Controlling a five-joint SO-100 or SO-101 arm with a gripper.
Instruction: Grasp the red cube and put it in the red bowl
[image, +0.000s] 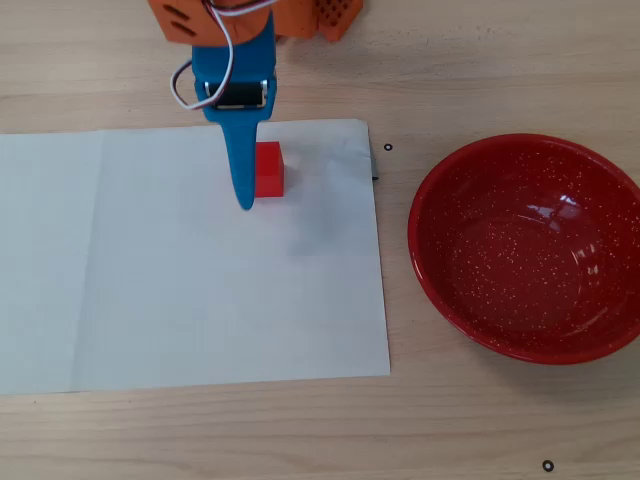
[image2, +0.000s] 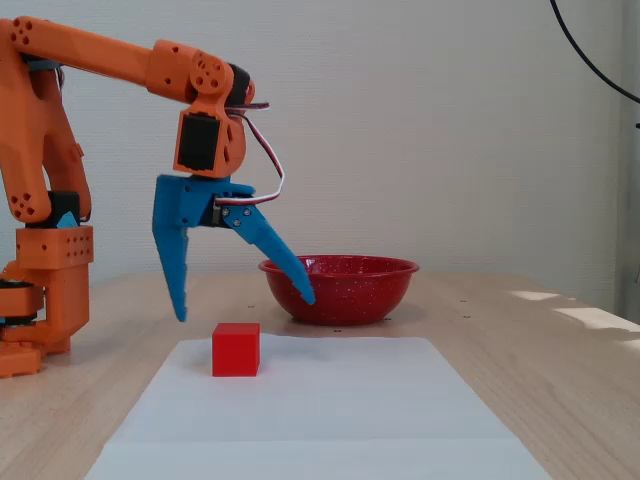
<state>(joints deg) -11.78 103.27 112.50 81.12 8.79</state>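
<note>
The small red cube (image: 268, 169) (image2: 236, 349) rests on the white paper sheet (image: 180, 280). My blue-fingered gripper (image2: 245, 308) hangs open just above it, one fingertip to the cube's left and the other spread toward the bowl in the fixed view. From overhead, the blue fingers (image: 243, 165) overlap the cube's left side. Nothing is held. The glossy red bowl (image: 527, 248) (image2: 338, 288) with white speckles stands empty on the wooden table, to the right in the overhead view.
The orange arm base (image2: 45, 290) stands at the left of the fixed view and at the top edge overhead. The paper covers the left half of the wooden table (image: 450, 420). Small black marks dot the wood.
</note>
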